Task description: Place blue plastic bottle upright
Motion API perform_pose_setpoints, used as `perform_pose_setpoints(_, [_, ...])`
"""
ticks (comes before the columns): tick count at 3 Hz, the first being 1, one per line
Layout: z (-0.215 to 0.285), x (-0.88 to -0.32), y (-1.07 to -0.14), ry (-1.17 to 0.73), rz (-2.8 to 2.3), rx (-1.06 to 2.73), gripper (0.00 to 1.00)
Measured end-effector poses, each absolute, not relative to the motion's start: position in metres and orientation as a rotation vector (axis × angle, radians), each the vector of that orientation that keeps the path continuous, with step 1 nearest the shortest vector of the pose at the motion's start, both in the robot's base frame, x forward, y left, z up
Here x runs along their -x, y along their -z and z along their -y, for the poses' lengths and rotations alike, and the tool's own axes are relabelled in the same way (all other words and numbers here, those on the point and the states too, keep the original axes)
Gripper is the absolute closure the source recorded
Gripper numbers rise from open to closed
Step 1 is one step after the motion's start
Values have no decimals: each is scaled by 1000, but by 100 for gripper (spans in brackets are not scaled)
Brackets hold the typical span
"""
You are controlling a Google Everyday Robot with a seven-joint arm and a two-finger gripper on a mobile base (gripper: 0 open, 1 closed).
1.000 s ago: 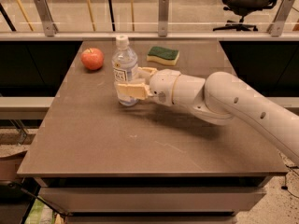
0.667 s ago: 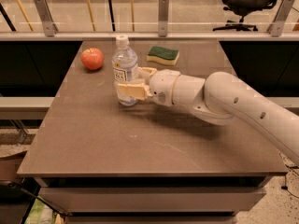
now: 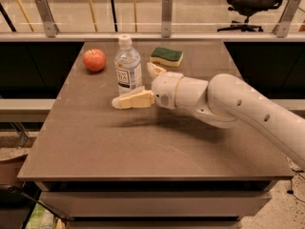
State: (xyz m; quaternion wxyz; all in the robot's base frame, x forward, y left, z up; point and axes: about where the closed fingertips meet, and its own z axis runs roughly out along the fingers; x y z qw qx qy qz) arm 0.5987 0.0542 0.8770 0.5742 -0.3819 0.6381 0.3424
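The blue plastic bottle (image 3: 127, 65) stands upright on the brown table (image 3: 143, 142), clear with a white cap and a white label. My gripper (image 3: 135, 85) is right beside it on its right, fingers spread open. The near finger (image 3: 131, 100) reaches past the bottle's base in front. The far finger (image 3: 155, 69) sits behind and to the right, apart from the bottle. Nothing is held.
A red apple (image 3: 94, 60) lies left of the bottle at the back of the table. A green and yellow sponge (image 3: 167, 57) lies behind my gripper. A glass railing with metal posts (image 3: 166, 15) runs behind the table. My white arm (image 3: 238, 109) crosses the right side.
My gripper was shut on the bottle; its fingers have opened and let it go. The bottle stays standing in the same spot.
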Motion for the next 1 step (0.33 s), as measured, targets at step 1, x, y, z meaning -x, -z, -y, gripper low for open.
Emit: perform_pose_setpoints(1, [-54, -599, -877, -802, -1495, 895, 0])
